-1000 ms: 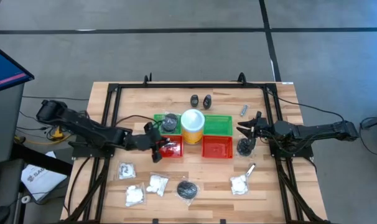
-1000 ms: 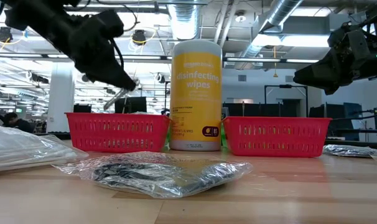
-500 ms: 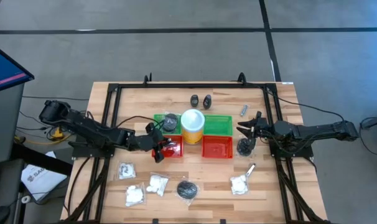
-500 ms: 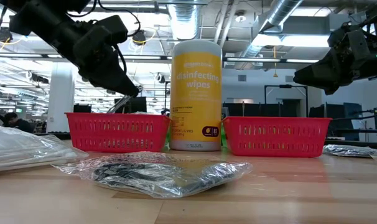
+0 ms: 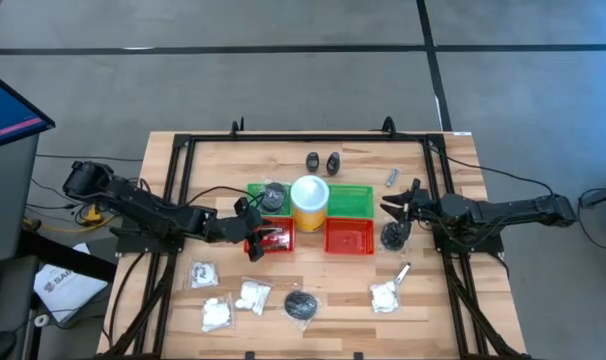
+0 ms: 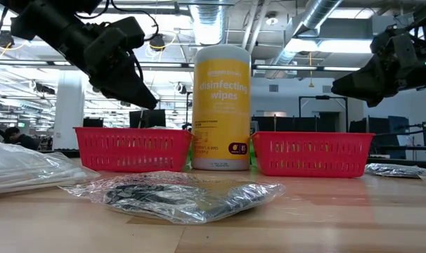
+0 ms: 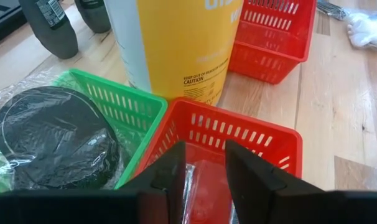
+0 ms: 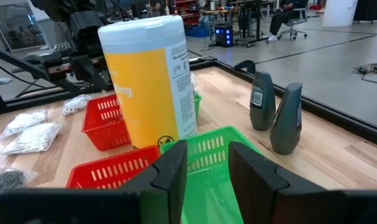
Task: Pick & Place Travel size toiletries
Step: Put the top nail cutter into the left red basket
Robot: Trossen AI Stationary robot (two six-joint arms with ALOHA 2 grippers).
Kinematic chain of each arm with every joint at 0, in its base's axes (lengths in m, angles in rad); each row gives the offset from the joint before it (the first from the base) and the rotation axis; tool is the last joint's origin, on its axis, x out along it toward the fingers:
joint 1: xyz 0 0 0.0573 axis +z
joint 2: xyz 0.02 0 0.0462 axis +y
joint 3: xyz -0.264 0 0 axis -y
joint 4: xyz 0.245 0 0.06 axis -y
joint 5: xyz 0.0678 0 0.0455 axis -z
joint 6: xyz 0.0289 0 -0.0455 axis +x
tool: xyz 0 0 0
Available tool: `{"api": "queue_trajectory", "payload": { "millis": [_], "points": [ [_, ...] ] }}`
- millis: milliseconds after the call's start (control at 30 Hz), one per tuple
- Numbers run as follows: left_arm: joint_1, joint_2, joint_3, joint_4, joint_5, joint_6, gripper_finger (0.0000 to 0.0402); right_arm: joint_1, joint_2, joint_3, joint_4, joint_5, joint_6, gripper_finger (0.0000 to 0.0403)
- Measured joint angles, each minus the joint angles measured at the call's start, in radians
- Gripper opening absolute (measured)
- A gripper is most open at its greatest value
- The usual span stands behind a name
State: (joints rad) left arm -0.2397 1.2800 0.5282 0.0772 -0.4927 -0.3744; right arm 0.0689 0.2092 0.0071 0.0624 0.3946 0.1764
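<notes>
- On the table's left half, my left gripper (image 5: 266, 238) hangs over the left red tray (image 5: 273, 240), fingers a little apart with nothing clamped between them. The left wrist view shows a clear-wrapped item lying in that tray (image 7: 229, 149) below my fingertips; I cannot tell what it is.
- Near the front left edge lie three clear-wrapped white packets (image 5: 215, 312), well apart from both grippers.
- Just beside them, toward the centre front, lies a wrapped dark grey pad (image 5: 301, 304).
- Behind the left red tray, a green tray (image 5: 355, 199) holds another wrapped dark round pad (image 7: 55, 146) about in its middle.
- At the centre stands the yellow wipes cylinder (image 5: 310, 203), touching or just beside the trays around it.
- Behind it, near the rear edge, two small black bottles (image 5: 322, 161) stand upright side by side.
- Right of the cylinder sits a second red tray (image 5: 349, 238).
- Farther right, my right gripper (image 5: 395, 207) waits beside the trays, fingers slightly apart, holding nothing.
- Near it lie a dark pad (image 5: 392, 236), a white packet (image 5: 384, 295) and a silvery tube (image 5: 391, 177).
</notes>
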Motion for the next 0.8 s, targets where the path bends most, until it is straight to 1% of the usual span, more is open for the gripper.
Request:
{"api": "queue_trajectory", "payload": {
  "millis": [67,200,367,500,667,800],
  "points": [
    [0.000,0.000,0.000,0.000,0.000,0.000,0.0105,-0.005,0.000,0.006,-0.009,0.011,0.000,0.0109],
    [0.000,0.000,0.000,0.005,0.000,0.000,0.0104,-0.044,0.000,0.058,-0.084,0.019,0.000,0.0109],
    [0.000,0.000,0.000,0.018,0.000,0.000,0.0104,-0.138,0.003,0.155,-0.297,0.025,0.074,0.0109],
    [0.000,0.000,0.000,0.025,0.000,0.000,0.0104,-0.241,0.025,0.221,-0.465,0.025,0.163,0.0109],
    [0.000,0.000,0.000,0.037,0.000,0.000,0.0104,-0.361,0.063,0.234,-0.460,0.023,0.194,0.0109],
    [0.000,0.000,0.000,0.046,0.000,0.000,0.0104,-0.454,0.107,0.234,-0.459,-0.007,0.232,0.0109]
  ]
}}
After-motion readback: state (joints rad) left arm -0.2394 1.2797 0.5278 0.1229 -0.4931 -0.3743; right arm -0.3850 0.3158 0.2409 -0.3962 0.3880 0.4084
